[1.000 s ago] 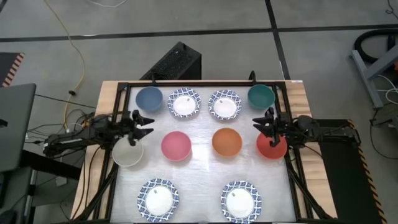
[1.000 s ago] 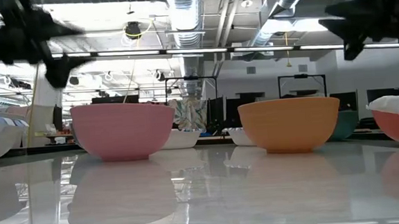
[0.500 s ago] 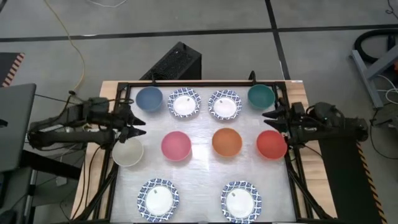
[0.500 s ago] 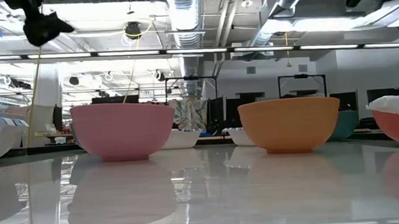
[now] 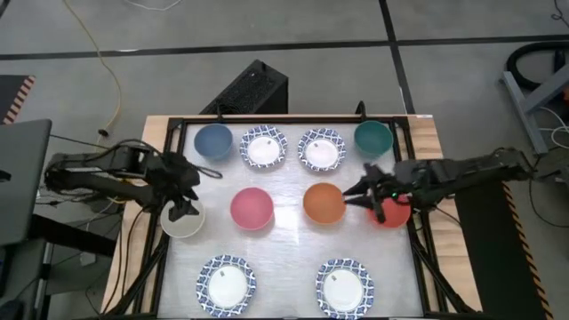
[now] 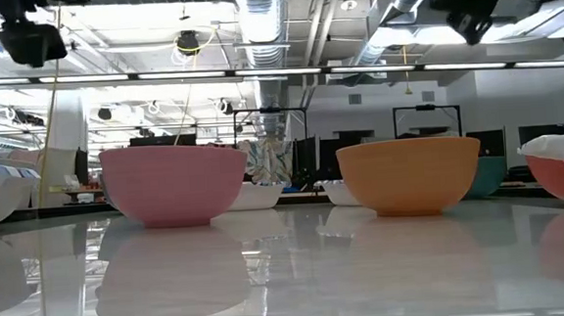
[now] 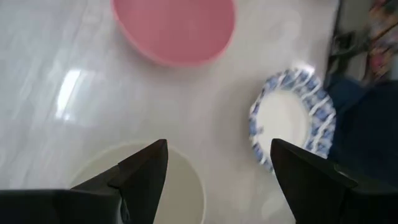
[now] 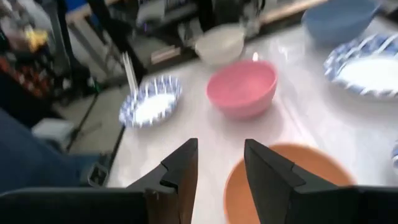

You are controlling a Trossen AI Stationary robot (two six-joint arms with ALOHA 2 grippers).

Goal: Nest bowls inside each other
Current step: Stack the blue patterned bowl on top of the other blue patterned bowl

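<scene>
Ten bowls stand upright on the white table. Blue (image 5: 213,140), two blue-rimmed white ones (image 5: 263,148) (image 5: 322,149) and teal (image 5: 373,138) form the far row. Cream (image 5: 183,220), pink (image 5: 252,207), orange (image 5: 324,203) and red (image 5: 391,213) form the middle row. Two more blue-rimmed white bowls (image 5: 226,283) (image 5: 343,286) sit near the front. My left gripper (image 7: 217,168) hangs open above the cream bowl's (image 7: 186,190) far side, tipped down. My right gripper (image 8: 221,165) is open, raised between the orange (image 8: 298,180) and red bowls.
A black frame (image 5: 284,118) borders the table. Bare tabletop lies between the middle row and the near bowls. In the low view both grippers show only as dark shapes at the top, left (image 6: 30,41) and right (image 6: 469,9), well above the pink (image 6: 174,184) and orange (image 6: 411,175) bowls.
Both arms have stayed high over the table. My left gripper has tipped downward and now stands over the cream bowl. My right gripper has swung toward the table's left, from beside the red bowl toward the orange one. No bowl has moved.
</scene>
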